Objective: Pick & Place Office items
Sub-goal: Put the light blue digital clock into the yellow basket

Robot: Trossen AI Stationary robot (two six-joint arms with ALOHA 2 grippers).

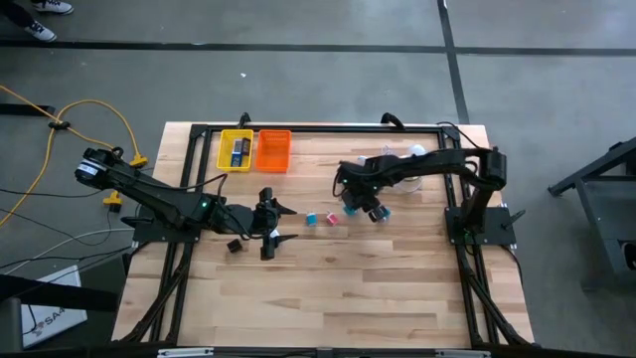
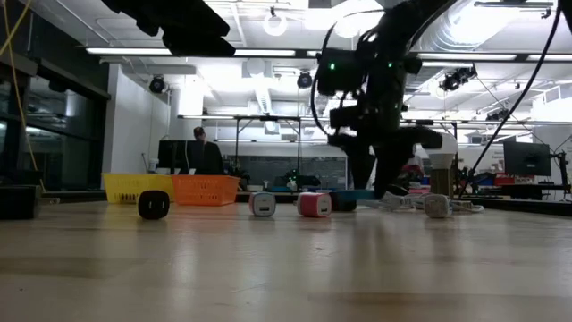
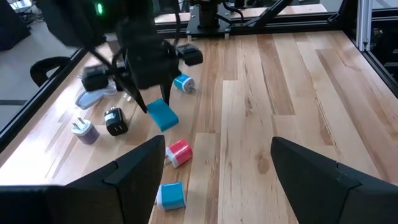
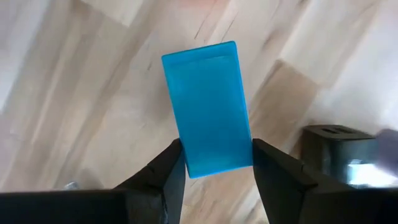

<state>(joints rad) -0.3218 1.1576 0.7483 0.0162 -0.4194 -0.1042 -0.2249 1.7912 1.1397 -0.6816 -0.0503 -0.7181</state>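
I had the right claw at centre-right of the high view, closed narrowly on a flat blue rectangular block; both fingers pressed its long sides. In the left wrist view that block hung tilted just above the desk.

Around it lay a pink-red piece, a light-blue piece, a round blue-and-white piece, a black cube-shaped plug and a white plug with prongs. I saw nothing lying between the block and the bins. A further black piece lay at centre-left of the high view.

The left claw waited at centre-left of that view, jaws partly spread and empty.

At upper centre stood a yellow mesh bin with small items inside, touching an orange mesh bin. The desk was pale planked wood, smooth, framed in black rail.
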